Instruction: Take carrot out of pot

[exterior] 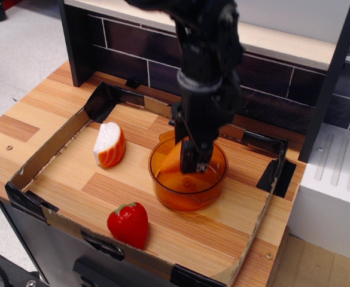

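The amber translucent pot point(183, 198) stands in the middle of the cardboard tray. My gripper point(189, 160) comes straight down from above and hangs in the pot's mouth, about level with the rim. Its jaws are shut on the small orange carrot point(173, 161), which sticks out to the left of the fingers and is lifted off the pot's floor. The far side of the carrot is hidden behind the fingers.
An orange-and-white sushi piece point(110, 145) lies left of the pot. A red strawberry point(128, 223) sits at the front. Low cardboard walls point(43, 156) with black tape ring the wooden floor. A dark brick wall point(133, 48) stands behind and a white unit point(333, 179) to the right.
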`<control>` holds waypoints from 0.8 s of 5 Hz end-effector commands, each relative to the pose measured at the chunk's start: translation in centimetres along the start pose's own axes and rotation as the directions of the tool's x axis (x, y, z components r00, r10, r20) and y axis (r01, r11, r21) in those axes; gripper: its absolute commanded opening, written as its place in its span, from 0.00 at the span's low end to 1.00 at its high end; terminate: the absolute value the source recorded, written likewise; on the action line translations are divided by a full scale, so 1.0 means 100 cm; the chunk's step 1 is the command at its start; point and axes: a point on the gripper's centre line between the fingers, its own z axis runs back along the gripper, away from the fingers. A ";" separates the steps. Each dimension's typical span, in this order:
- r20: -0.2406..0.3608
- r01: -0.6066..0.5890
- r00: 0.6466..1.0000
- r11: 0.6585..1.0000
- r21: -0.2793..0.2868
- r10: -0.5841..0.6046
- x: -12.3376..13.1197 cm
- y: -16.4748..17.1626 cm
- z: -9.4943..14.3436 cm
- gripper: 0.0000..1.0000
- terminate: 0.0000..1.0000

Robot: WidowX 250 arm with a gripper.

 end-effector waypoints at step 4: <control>-0.035 -0.025 0.999 0.989 0.146 0.030 -0.112 0.016 0.031 0.00 0.00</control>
